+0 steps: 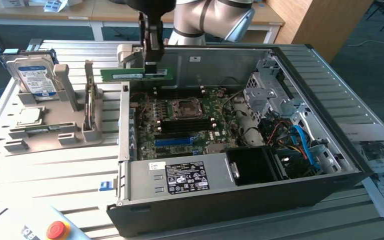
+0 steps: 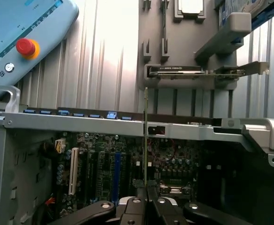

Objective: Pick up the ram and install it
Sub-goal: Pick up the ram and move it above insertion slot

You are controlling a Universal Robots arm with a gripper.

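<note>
Exterior view: pincer grasping the ram, level above the open case; motherboard at five o'clock from it; drive at nine o'clock.

Hard drive upright in grey holder, processor chip near it; papers beside open case.

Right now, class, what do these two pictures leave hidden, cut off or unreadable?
Exterior view: the ram, label print too small to read.
Wrist view: the ram's faces, turned edge-on in the pincer.
Wrist view: the hard drive, cut off by the picture's edge.
Exterior view: the red-button pendant, cut off by the edge.
</note>
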